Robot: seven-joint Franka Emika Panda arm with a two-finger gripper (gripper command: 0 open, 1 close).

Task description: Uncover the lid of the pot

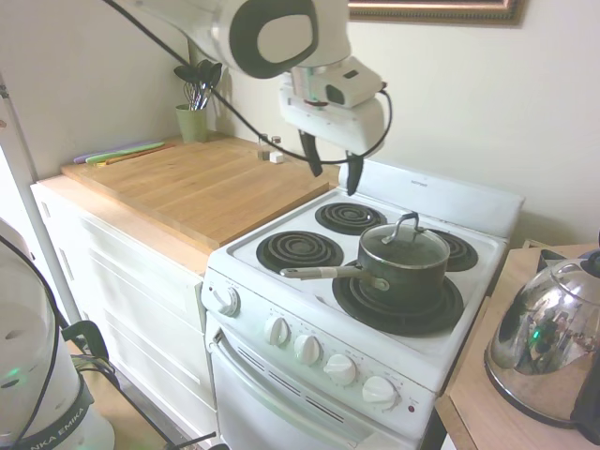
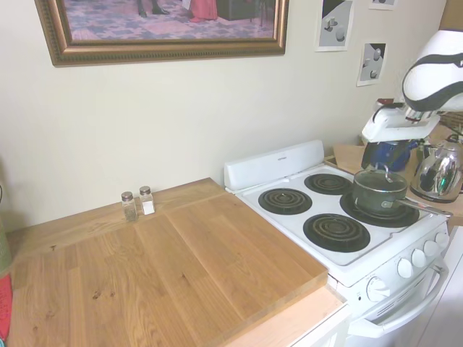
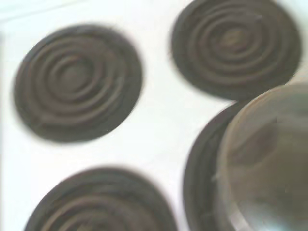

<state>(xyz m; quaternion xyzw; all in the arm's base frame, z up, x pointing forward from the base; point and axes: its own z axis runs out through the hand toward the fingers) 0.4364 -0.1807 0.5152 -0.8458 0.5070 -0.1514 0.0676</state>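
Our gripper (image 1: 330, 166) hangs empty w/ fingers spread apart, high over the stove's front half. From it the lid (image 1: 405, 246) lies down at approx 4 o'clock in the first ext view, seated on the pot (image 1: 401, 273) on the front-right burner (image 1: 398, 307). Loop handle (image 1: 403, 225) stands upright, untouched.
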